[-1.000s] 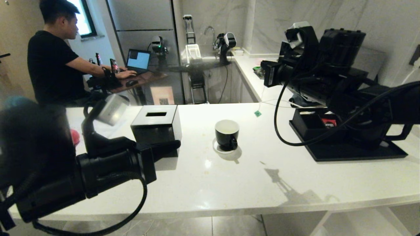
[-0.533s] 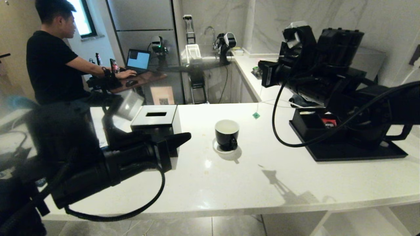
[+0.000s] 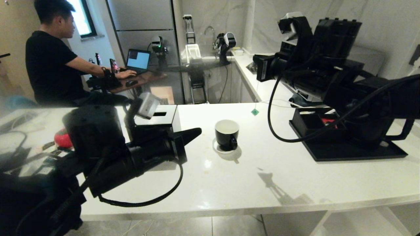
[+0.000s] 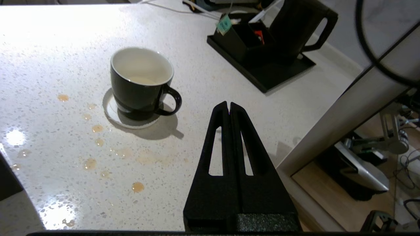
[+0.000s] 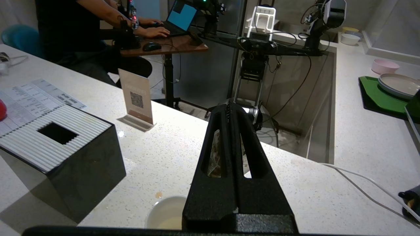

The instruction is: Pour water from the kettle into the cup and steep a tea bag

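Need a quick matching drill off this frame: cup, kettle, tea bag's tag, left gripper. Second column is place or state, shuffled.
Things:
1. cup
2. kettle
3. tea bag's green tag
4. left gripper

Place or state:
A. standing on the black tray
B. shut and empty, tips pointing at the counter beside the cup
C. upright on a pale round coaster
D. dangling on a thin string under the right gripper

Pairs: 1-C, 2-A, 3-D, 4-B
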Motion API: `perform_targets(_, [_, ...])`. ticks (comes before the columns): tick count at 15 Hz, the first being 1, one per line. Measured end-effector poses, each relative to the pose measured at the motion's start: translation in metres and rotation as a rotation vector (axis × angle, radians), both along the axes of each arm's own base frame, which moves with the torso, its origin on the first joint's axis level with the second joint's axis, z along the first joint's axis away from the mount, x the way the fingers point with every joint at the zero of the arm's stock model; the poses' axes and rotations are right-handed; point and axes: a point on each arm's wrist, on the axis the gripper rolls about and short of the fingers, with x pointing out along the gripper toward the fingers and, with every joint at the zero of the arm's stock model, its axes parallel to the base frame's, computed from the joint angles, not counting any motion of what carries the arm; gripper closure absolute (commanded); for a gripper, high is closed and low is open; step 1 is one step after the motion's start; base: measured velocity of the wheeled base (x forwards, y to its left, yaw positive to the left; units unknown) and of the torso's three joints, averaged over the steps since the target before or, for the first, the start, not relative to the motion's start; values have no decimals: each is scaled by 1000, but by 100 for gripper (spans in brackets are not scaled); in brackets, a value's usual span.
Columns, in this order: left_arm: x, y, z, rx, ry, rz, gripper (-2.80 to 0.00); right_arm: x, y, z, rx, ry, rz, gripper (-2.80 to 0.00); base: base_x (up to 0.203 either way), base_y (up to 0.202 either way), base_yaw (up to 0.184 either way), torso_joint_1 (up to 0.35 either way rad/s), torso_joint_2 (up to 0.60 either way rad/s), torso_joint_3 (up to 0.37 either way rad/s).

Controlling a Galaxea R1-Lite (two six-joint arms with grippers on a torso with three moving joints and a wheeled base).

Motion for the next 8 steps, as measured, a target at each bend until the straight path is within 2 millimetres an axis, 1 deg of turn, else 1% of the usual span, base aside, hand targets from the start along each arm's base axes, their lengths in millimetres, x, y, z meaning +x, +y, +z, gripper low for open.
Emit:
perform_targets(3, [4, -7, -9, 16, 17, -13, 0, 0, 3, 0, -3, 3, 7, 0, 0, 0, 0, 0, 0, 0])
perform_targets(8, [12, -17, -14, 0, -2, -25, 0, -3, 7, 1, -2, 4, 21, 0, 0, 0, 0, 0, 0, 0])
